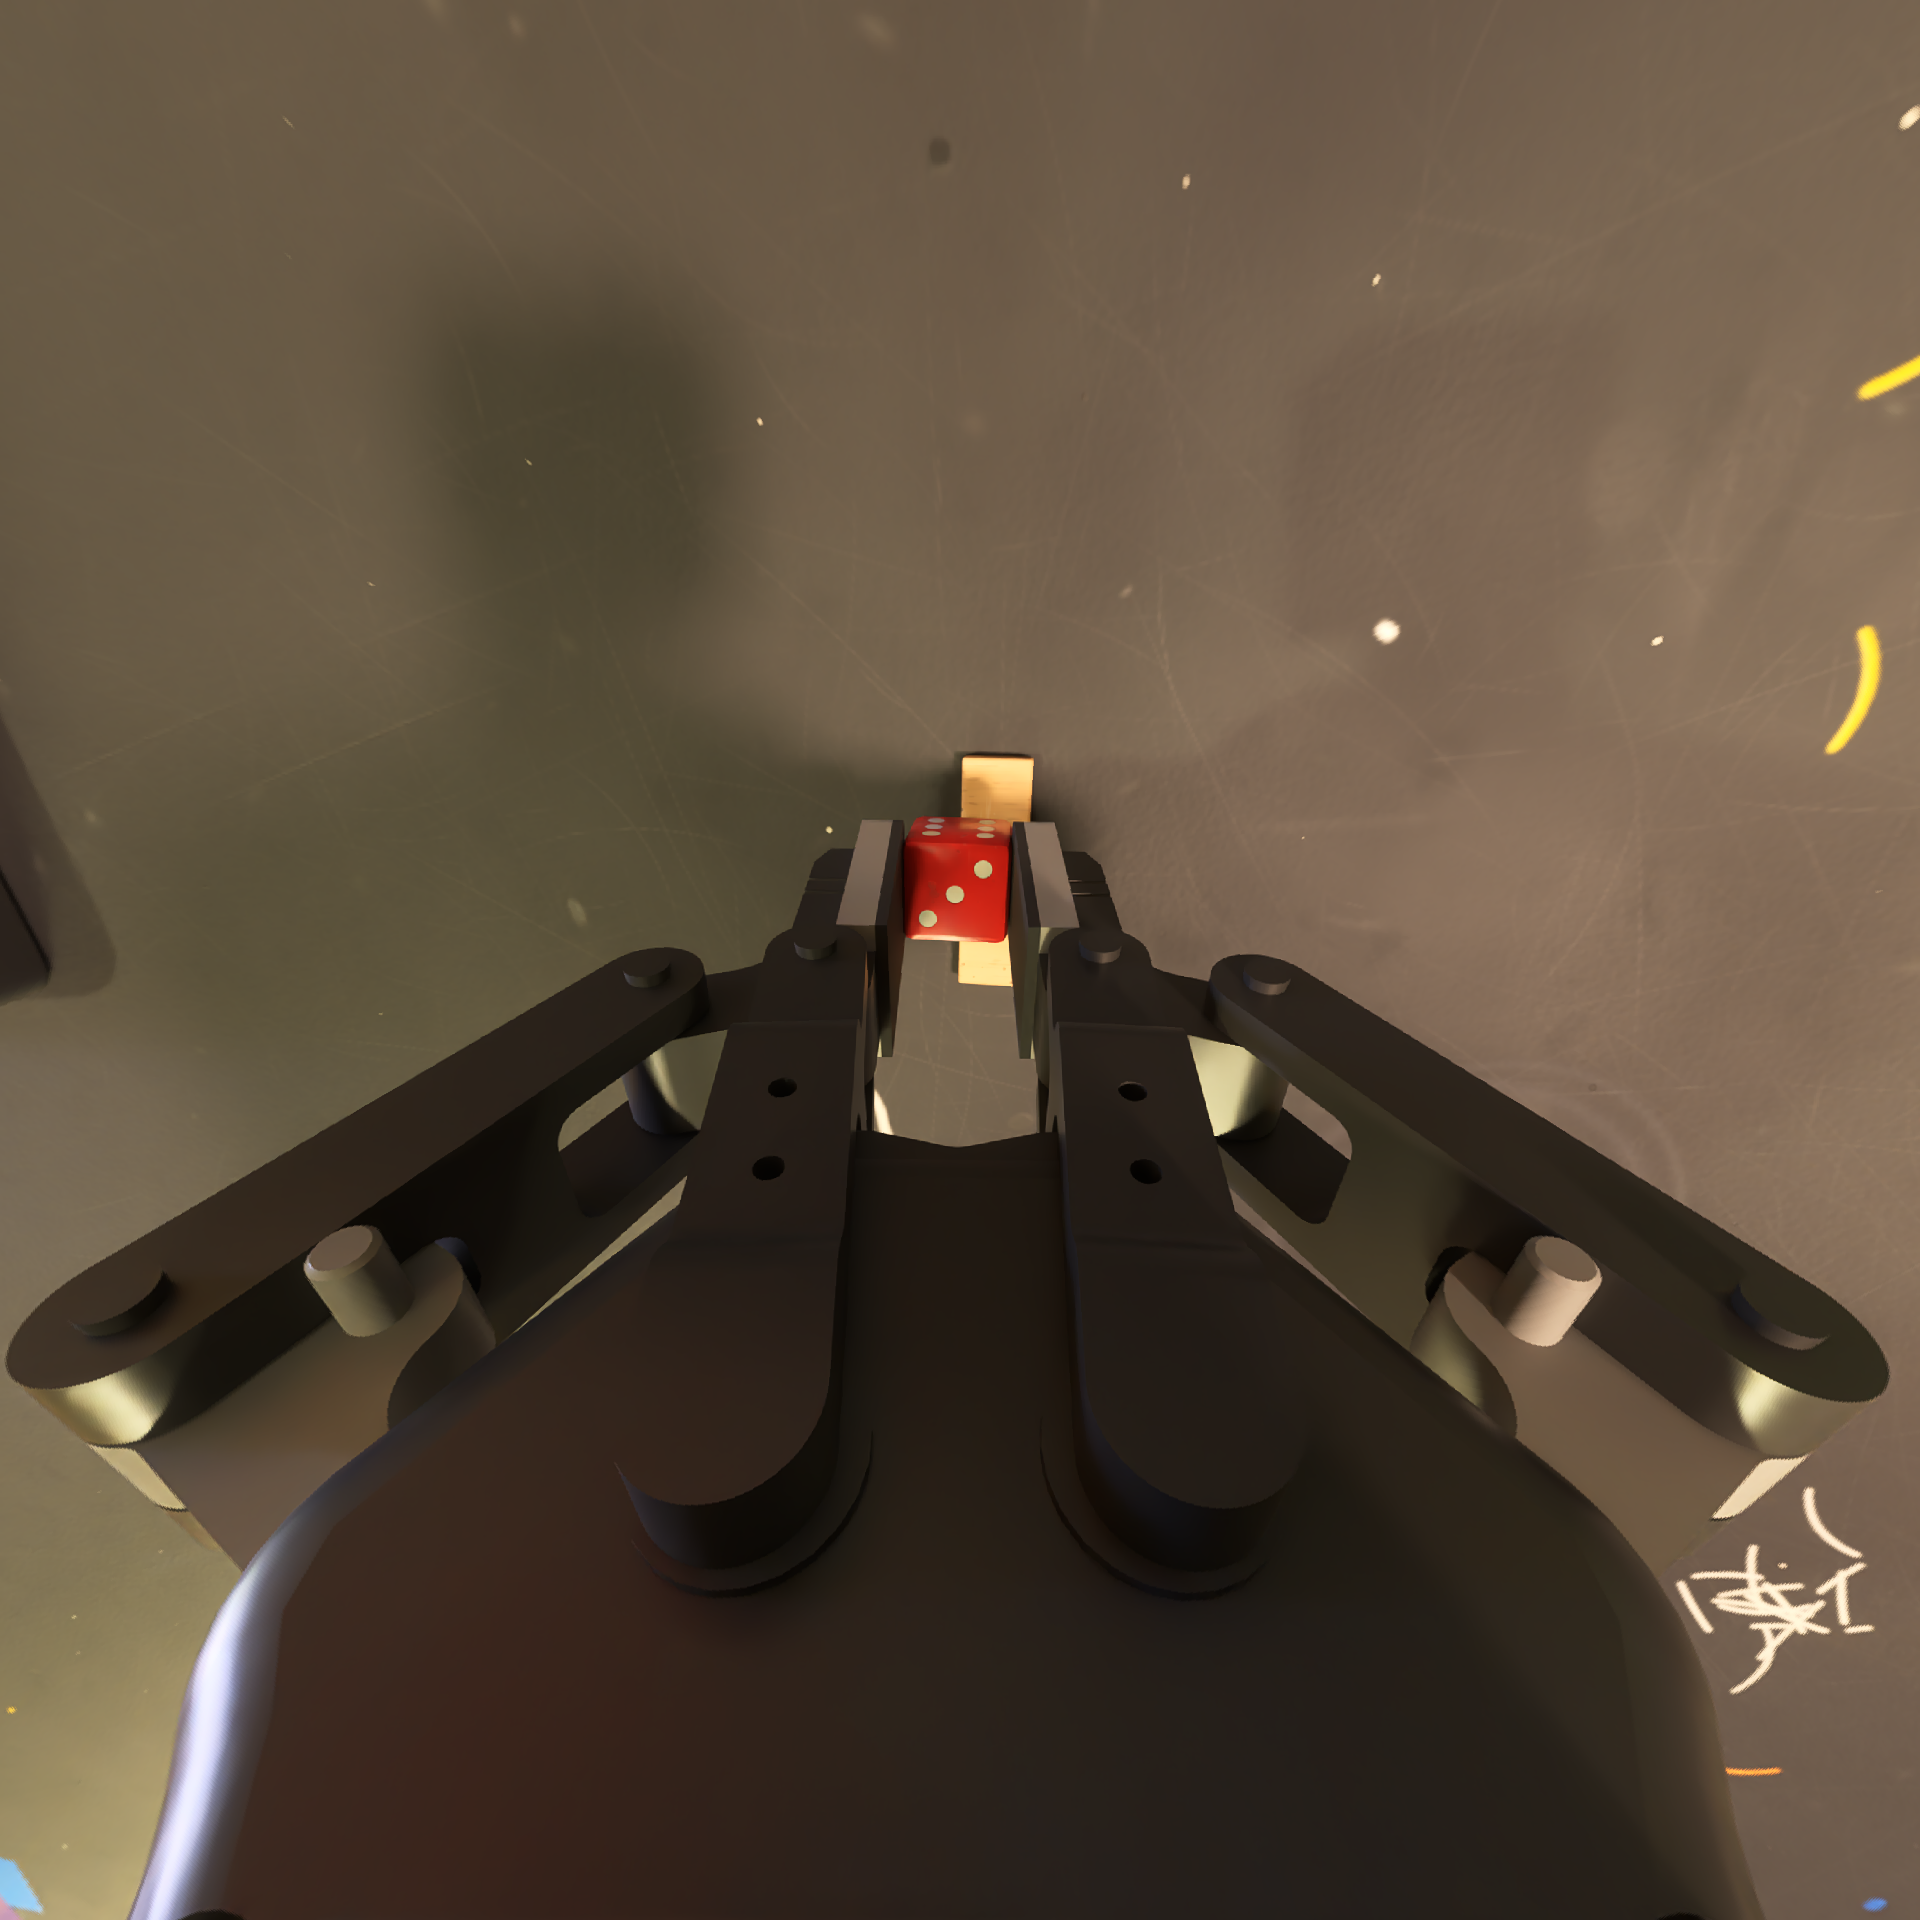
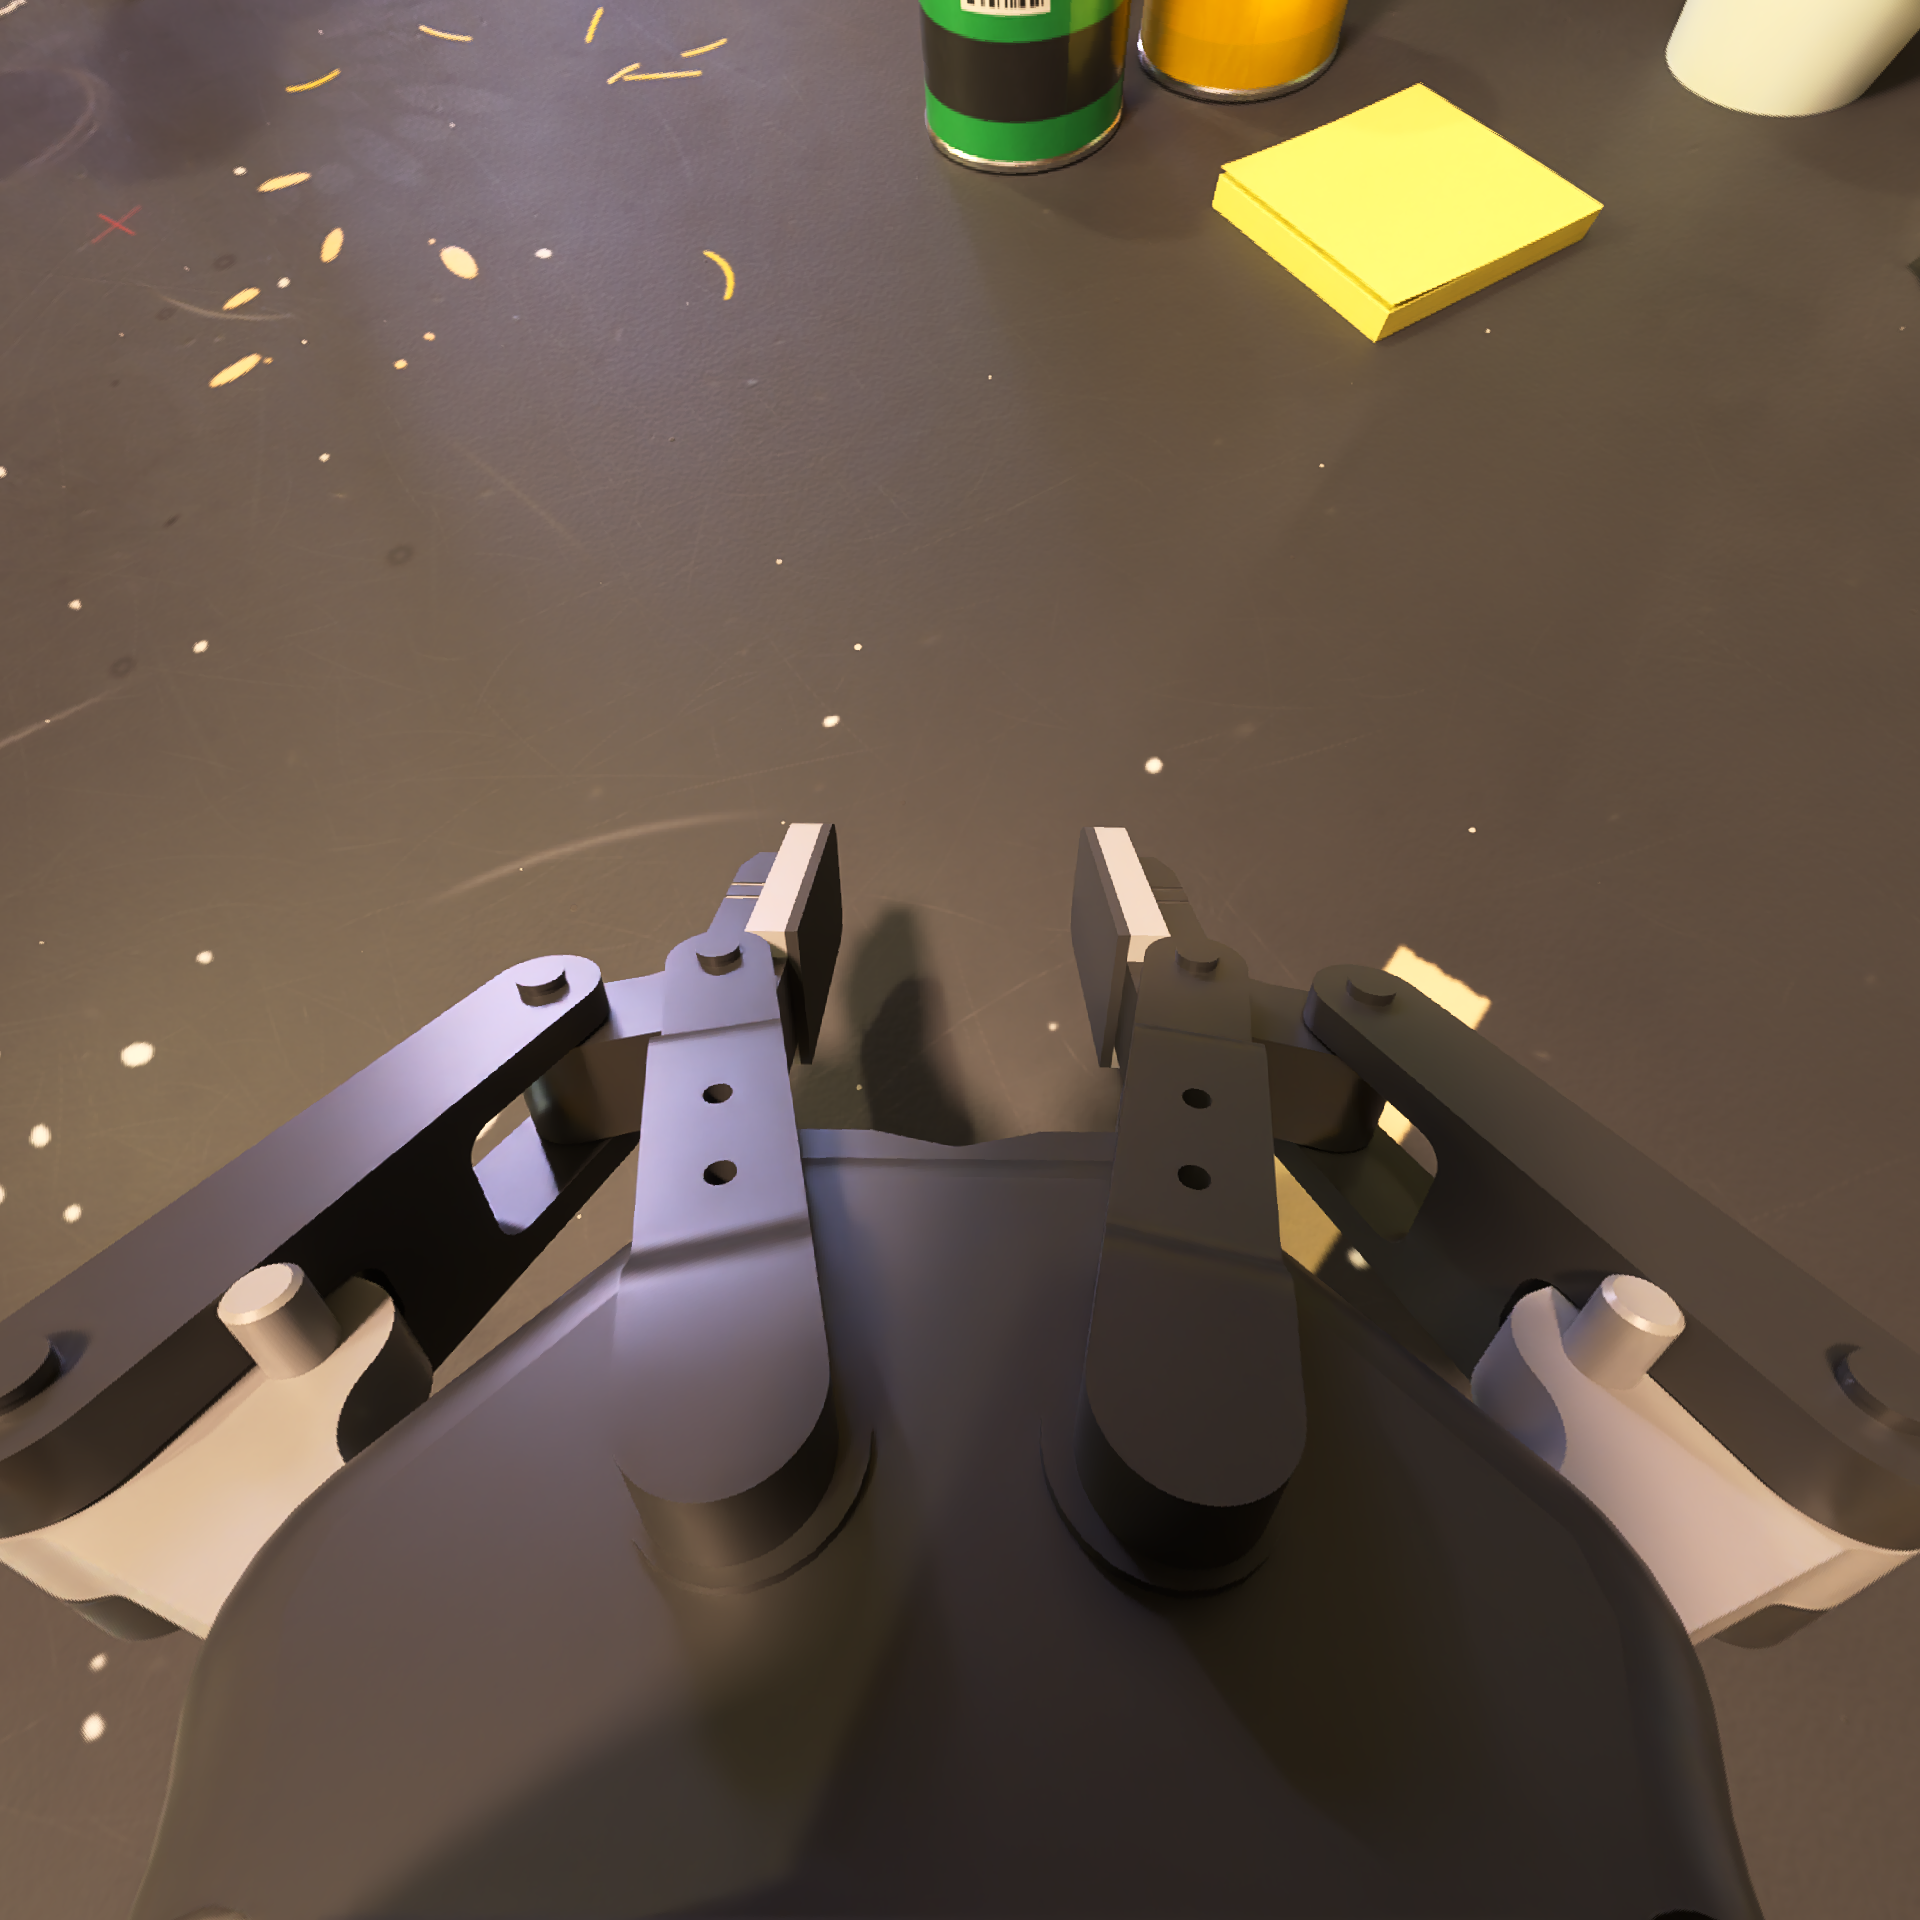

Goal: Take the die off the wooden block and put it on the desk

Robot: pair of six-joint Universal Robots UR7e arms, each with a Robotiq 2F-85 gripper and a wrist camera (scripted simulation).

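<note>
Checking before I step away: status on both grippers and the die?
Left gripper shut on red die, wooden block beneath. Right gripper open, empty. Desk nearby not clear.
</note>
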